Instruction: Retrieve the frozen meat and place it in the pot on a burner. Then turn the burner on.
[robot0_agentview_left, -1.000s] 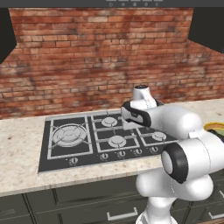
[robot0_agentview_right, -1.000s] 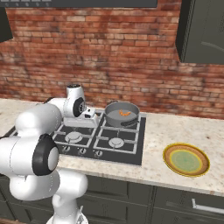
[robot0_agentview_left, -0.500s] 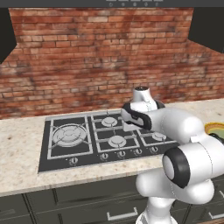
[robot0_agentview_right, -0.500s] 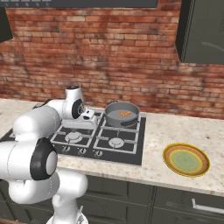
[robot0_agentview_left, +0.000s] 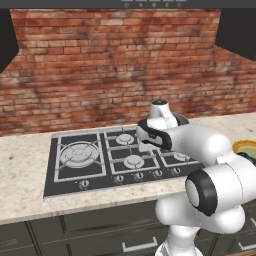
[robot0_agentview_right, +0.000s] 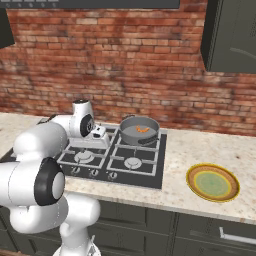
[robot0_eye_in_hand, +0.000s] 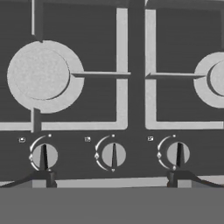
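Note:
The grey pot (robot0_agentview_right: 140, 133) stands on the hob's back right burner, and the small orange-red meat (robot0_agentview_right: 142, 129) lies inside it. In the left base view my arm covers most of the pot, leaving a dark bit of its rim (robot0_agentview_left: 181, 118). My gripper (robot0_agentview_right: 102, 140) hangs to the pot's left, pointing down over the front of the hob. In the hand view the gripper (robot0_eye_in_hand: 111, 179) is open, its fingertips (robot0_eye_in_hand: 46, 178) wide apart just below a row of three knobs. The middle knob (robot0_eye_in_hand: 113, 154) sits between them. Nothing is held.
The black hob (robot0_agentview_left: 75, 172) has grey grates and a knob row (robot0_agentview_left: 135, 176) along its front edge. A yellow-green plate (robot0_agentview_right: 212, 182) lies on the counter right of the hob. A brick wall runs behind, with dark cabinets above at both sides.
The hand has sunk a little toward the front of the hob. The pot and meat have stayed put.

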